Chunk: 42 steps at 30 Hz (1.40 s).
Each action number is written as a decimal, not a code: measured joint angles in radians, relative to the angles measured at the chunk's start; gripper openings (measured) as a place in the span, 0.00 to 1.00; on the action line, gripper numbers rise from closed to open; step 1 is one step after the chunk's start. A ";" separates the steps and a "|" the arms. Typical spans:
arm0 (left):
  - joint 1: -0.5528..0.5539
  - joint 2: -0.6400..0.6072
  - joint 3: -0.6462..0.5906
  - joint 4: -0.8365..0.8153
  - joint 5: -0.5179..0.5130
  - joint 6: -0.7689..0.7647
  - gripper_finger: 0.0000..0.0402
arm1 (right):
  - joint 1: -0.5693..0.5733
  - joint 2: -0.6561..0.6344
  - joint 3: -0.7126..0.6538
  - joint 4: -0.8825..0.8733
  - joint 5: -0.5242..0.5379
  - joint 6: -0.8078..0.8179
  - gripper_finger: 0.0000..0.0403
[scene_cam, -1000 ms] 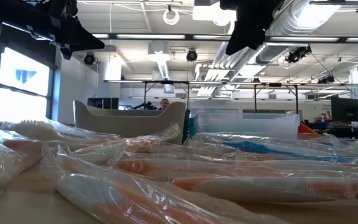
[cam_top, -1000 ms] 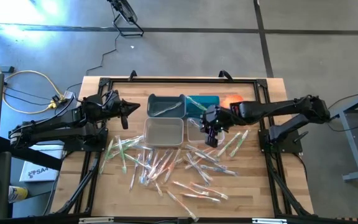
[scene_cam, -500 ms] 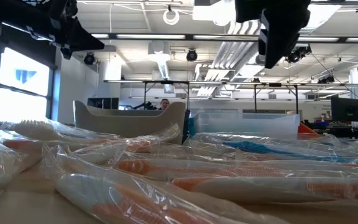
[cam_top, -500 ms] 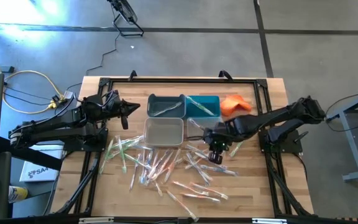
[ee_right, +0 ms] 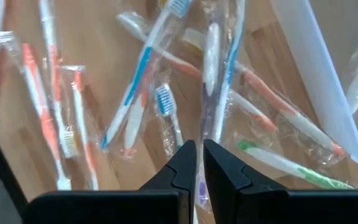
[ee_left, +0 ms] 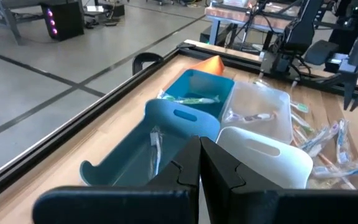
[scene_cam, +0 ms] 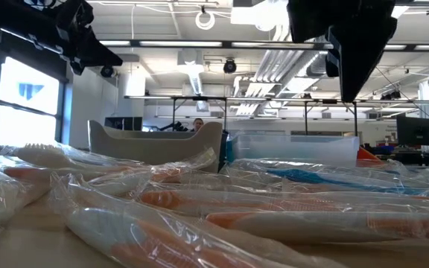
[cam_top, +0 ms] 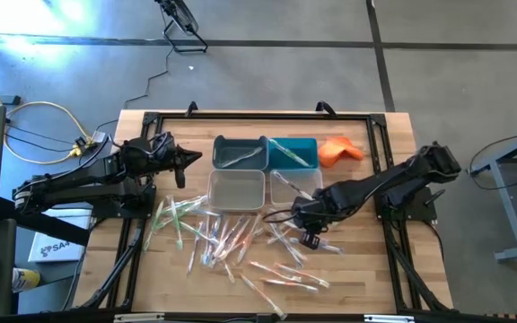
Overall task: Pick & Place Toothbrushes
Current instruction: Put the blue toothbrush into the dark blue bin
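The toothbrushes lie heaped on the wooden counter, from the centre of the high view toward 6 o'clock, just below four small bins; a few already rest inside the two blue-toned bins at 12 o'clock of that group. The right gripper hangs low over the pile's 3 o'clock edge, its fingers nearly closed and nothing pinched between them, a blue-handled toothbrush lying just past the tips in its wrist view. The left gripper waits at 9 o'clock of the bins, fingers pressed together and likewise empty. The likely trouble is the crowding: the clear wrappers overlap, so a descent with the fingers together would only push brushes aside, and a pinch here could snag a neighbouring wrapper, lift two at once, or slip off slick film. The clear bin's wall stands close beside the right gripper and could be nudged. A white item beside the counter's left edge carries dark lettering, too small to read; no other writing is legible.
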 joint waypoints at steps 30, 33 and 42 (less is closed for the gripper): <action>0.000 0.000 0.000 -0.056 -0.001 -0.027 0.01 | -0.004 0.211 -0.001 0.025 0.060 -0.054 0.42; 0.000 0.000 0.000 -0.056 -0.001 -0.027 0.01 | -0.004 0.225 -0.002 0.029 0.092 -0.054 0.39; 0.000 0.000 0.000 -0.056 -0.004 -0.027 0.01 | -0.017 0.227 -0.002 0.027 0.102 -0.054 0.30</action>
